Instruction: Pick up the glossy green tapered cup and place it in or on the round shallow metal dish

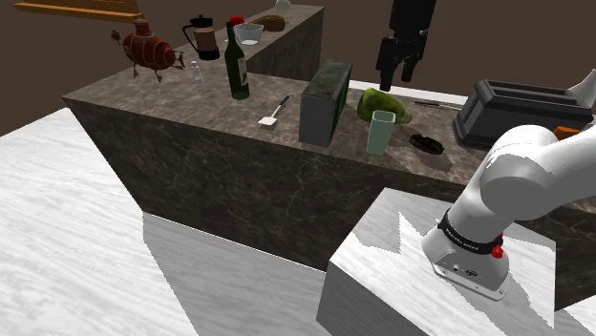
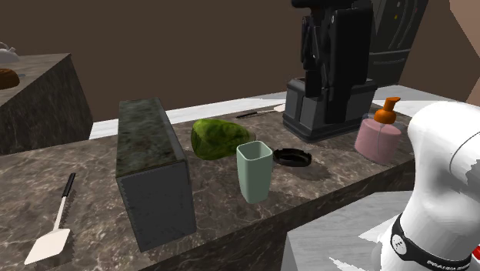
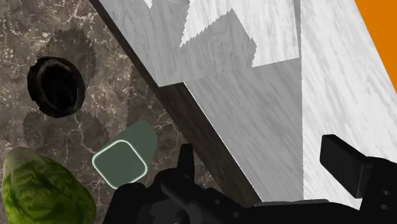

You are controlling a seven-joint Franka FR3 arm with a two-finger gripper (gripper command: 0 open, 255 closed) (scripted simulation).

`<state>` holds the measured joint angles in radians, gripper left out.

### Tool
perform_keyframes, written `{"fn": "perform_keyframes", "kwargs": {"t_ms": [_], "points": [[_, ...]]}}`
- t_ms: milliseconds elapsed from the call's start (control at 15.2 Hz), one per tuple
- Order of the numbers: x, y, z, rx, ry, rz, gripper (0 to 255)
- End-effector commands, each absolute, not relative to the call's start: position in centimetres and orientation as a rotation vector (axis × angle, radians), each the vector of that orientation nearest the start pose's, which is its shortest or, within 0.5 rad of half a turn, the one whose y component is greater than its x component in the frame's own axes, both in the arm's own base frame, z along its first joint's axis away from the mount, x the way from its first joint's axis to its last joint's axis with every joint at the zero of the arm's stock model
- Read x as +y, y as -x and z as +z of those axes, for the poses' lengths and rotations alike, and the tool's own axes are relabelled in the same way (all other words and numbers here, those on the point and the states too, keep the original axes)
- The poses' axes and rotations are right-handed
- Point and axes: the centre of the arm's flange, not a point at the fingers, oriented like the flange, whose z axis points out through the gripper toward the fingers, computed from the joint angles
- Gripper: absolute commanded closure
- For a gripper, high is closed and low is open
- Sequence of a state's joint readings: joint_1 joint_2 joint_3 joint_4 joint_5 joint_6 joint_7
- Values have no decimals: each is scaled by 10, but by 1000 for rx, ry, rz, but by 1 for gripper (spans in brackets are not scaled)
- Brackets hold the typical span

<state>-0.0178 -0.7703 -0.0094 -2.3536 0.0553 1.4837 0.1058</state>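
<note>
The pale green tapered cup (image 1: pixel 380 132) (image 2: pixel 254 171) stands upright near the front edge of the dark marble counter (image 1: pixel 191 105). Just beside it lies the small dark round shallow dish (image 1: pixel 426 143) (image 2: pixel 292 157). My black gripper (image 1: pixel 395 74) hangs high above the counter, behind the cup and the dish, with nothing in it. In the wrist view the gripper (image 3: pixel 264 165) is open, its fingers wide apart. The cup's rim (image 3: pixel 119 163) shows from above, off to the side of one finger, and the dish (image 3: pixel 56 86) lies further out.
A lumpy green vegetable (image 1: pixel 382 105) (image 2: pixel 219 138) lies behind the cup, and a tall dark box (image 1: pixel 325 102) (image 2: pixel 154 169) beside it. A black toaster (image 1: pixel 521 110), a pink soap dispenser (image 2: pixel 378 132), a spatula (image 1: pixel 272 112) and a green bottle (image 1: pixel 236 62) also stand on the counter.
</note>
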Motion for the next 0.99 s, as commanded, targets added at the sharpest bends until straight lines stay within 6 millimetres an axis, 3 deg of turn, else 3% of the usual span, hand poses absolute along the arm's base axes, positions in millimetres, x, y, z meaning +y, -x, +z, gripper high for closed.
{"fn": "perform_keyframes", "kwargs": {"t_ms": [0, 924], "points": [[-3, -301, 580, 197, 3074, 157, 0], [-139, -306, 465, 265, 3093, -64, 0]]}}
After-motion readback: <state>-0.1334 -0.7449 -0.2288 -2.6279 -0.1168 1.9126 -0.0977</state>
